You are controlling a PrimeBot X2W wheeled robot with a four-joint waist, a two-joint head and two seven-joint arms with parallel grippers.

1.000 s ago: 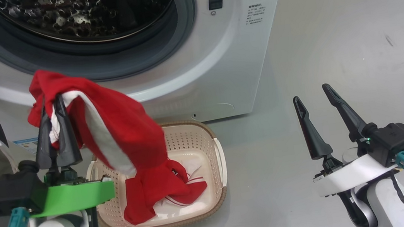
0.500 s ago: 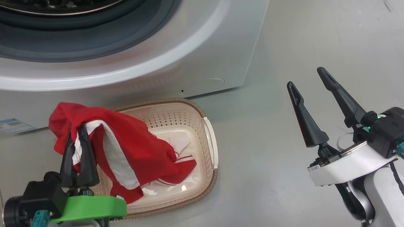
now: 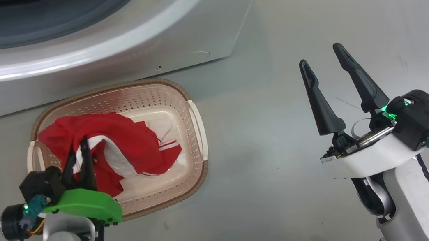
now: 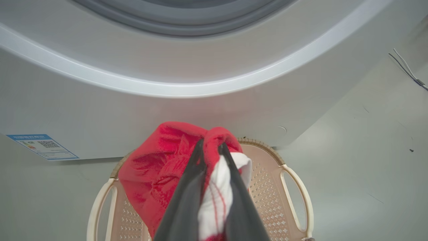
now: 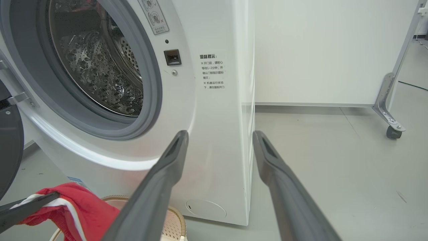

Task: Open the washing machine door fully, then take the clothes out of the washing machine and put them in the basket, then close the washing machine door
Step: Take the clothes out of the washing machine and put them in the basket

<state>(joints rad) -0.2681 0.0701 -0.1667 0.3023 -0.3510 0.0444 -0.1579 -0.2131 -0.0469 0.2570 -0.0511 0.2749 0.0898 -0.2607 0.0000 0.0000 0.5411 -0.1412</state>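
Note:
The red clothes (image 3: 130, 142) with white stripes lie mostly inside the cream basket (image 3: 194, 123) on the floor before the washing machine (image 3: 106, 56). My left gripper (image 3: 77, 149) is shut on a bunched fold of the clothes (image 4: 167, 160) over the basket's left half (image 4: 294, 180). My right gripper (image 3: 320, 54) stands open above bare floor, well right of the basket, holding nothing. In the right wrist view the washing machine (image 5: 214, 110) shows its steel drum (image 5: 97, 67), the door's black rim (image 5: 10, 147) swung out at the left edge, and the clothes (image 5: 83, 211) at the bottom left.
A blue label (image 4: 41, 146) sits low on the machine's front. A wheeled metal frame leg (image 5: 391, 110) stands on the grey floor at the right, in front of a white wall. Thin loose wires (image 4: 406, 68) lie on the floor beside the machine.
The head camera has tilted down, so the drum opening has partly left the top. My left gripper has lowered the clothes from above the basket into it. The right gripper has moved a little lower.

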